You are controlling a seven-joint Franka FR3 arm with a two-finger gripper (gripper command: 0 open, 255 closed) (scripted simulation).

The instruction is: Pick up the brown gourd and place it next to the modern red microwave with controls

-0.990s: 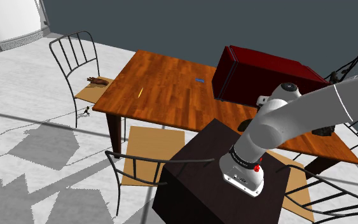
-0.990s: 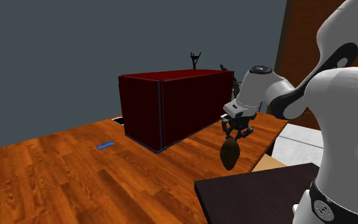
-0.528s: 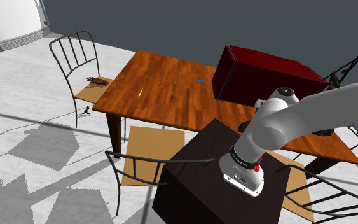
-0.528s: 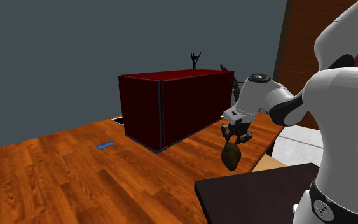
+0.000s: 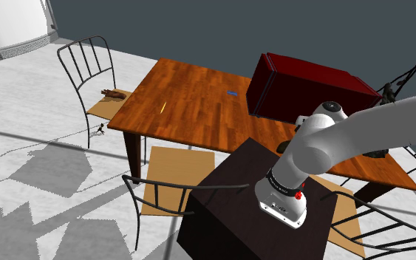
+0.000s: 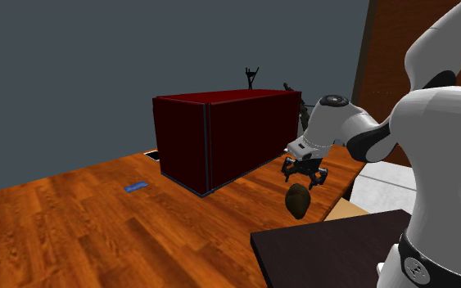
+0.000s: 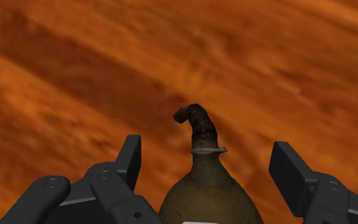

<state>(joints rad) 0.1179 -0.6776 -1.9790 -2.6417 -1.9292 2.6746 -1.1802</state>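
Note:
The brown gourd (image 6: 299, 200) stands upright on the wooden table (image 6: 81, 221), near the table's edge and just in front of the dark red microwave (image 6: 220, 139). My gripper (image 6: 305, 175) hovers right above its curled stem, fingers spread. In the wrist view the gourd (image 7: 206, 191) rises between the open gripper (image 7: 208, 156), and neither finger (image 7: 130, 156) touches it. From the shoulder view the microwave (image 5: 302, 92) sits at the table's far right, with my white arm (image 5: 324, 144) reaching toward it.
A small blue item (image 5: 232, 93) and a thin yellow one (image 5: 162, 107) lie on the table (image 5: 191, 111). Wire chairs (image 5: 88, 63) stand around it, one with a brown object (image 5: 113, 94) on its seat. The dark stand (image 5: 250, 199) is close to the table's near edge.
The arm came down a little with the gourd in its grip. Then the fingers opened, and the gourd now rests on the table, free of them.

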